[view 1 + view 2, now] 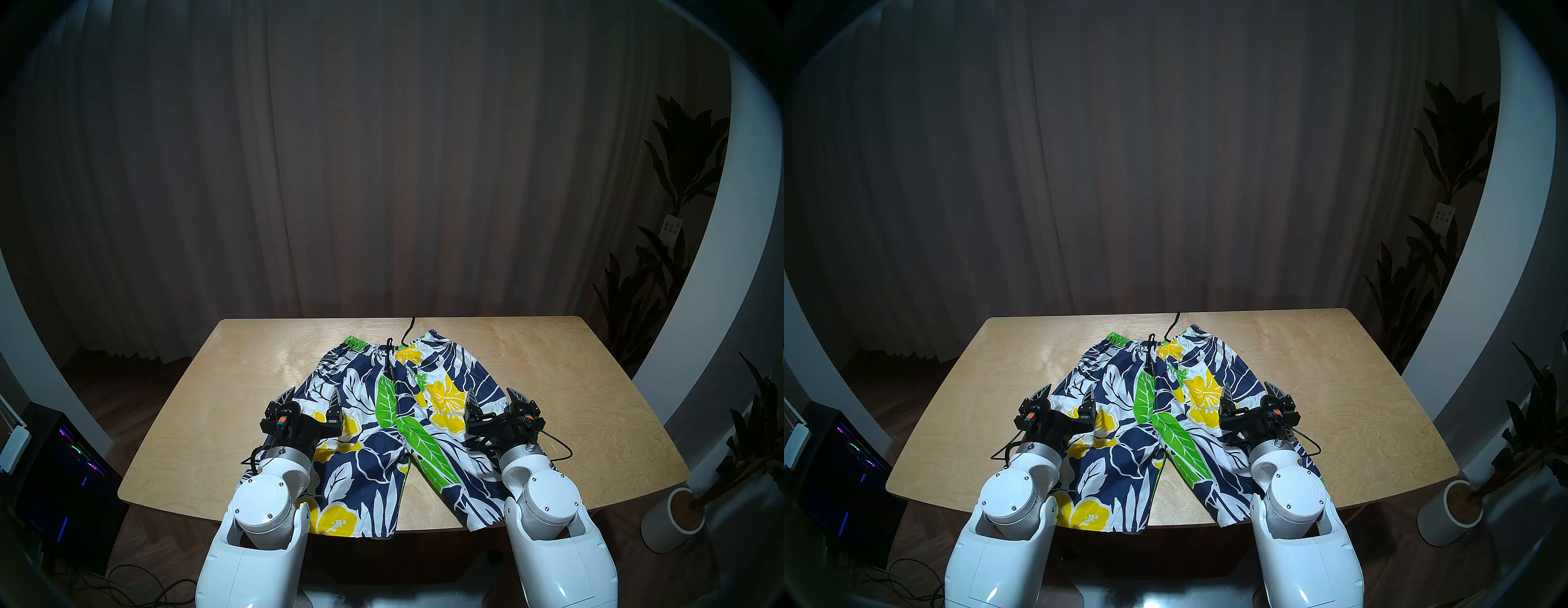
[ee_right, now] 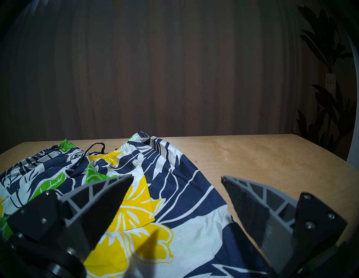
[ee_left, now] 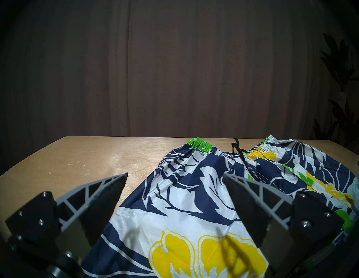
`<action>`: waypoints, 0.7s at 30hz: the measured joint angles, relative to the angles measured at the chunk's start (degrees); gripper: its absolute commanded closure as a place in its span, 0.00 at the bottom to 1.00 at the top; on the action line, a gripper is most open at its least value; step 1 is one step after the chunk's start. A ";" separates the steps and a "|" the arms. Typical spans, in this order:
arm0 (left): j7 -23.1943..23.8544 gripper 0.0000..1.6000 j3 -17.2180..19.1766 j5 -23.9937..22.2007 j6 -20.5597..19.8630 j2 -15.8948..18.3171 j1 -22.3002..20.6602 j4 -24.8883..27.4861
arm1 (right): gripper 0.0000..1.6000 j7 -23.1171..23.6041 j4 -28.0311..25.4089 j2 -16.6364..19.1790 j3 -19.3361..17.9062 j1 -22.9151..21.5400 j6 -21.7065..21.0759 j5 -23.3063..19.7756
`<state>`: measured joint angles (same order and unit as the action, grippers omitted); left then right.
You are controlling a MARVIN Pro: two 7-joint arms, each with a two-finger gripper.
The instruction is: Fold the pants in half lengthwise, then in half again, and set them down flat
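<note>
The pants are navy shorts with white leaves, yellow flowers and green leaves. They lie spread flat on the wooden table, waistband at the far side, leg hems hanging over the near edge. The black drawstring trails past the waistband. My left gripper is open above the pants' left side edge, holding nothing. My right gripper is open above the pants' right side edge, holding nothing. The pants also show in the left wrist view and right wrist view, between open fingers.
Bare table shows on both sides of the pants. A dark curtain hangs behind the table. Potted plants stand at the right on the floor. A dark box with lights stands at the left on the floor.
</note>
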<state>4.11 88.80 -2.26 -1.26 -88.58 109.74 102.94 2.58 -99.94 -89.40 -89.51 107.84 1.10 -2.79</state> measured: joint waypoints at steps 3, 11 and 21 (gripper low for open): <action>2.70 0.00 0.91 -1.23 -2.05 1.31 1.00 2.24 | 0.00 1.37 -0.69 0.56 -0.51 -0.08 -0.38 -1.02; 8.79 0.00 5.25 -5.36 -7.26 4.69 3.21 7.71 | 0.00 4.30 -3.02 1.90 -2.42 -0.82 -3.72 -3.95; 18.52 0.00 10.29 -11.46 -14.79 9.60 5.54 10.41 | 0.00 11.96 -3.90 6.21 -5.66 -2.76 -11.70 -7.79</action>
<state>22.64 99.09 -13.72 -16.05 -78.98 115.28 113.35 14.54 -103.85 -83.19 -95.17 105.08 -10.59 -10.58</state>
